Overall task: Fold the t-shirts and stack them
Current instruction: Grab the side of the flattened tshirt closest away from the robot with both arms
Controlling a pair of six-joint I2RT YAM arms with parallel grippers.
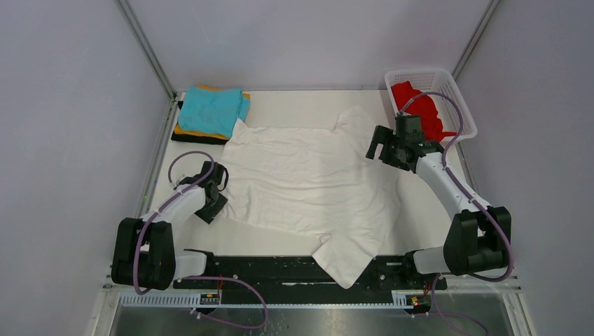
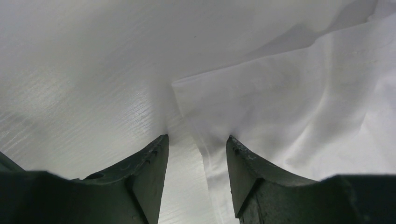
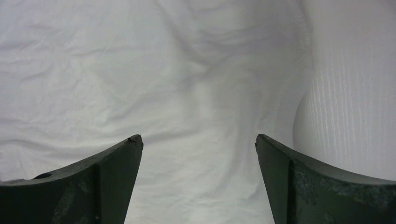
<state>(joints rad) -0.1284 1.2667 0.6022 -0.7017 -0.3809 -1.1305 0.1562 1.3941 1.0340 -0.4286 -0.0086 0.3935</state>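
left tool [image 2: 196, 138] half-spread astride the white t-shirt [image 1: 308, 182] hem — right tool [image 3: 198, 137] spread wide above it.

white t-shirt [image 1: 308, 182]: spread, wrinkled, centre | folded stack [image 1: 213, 110]: far left | red t-shirt [image 1: 410, 94]: basket [image 1: 420, 71]

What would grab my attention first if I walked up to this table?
A big white t-shirt lies spread across the middle of the table, the left gripper at its left hem, the right gripper open over its right side. Then colour: a folded teal shirt tops a pile far left, a red shirt sits in the white basket far right.
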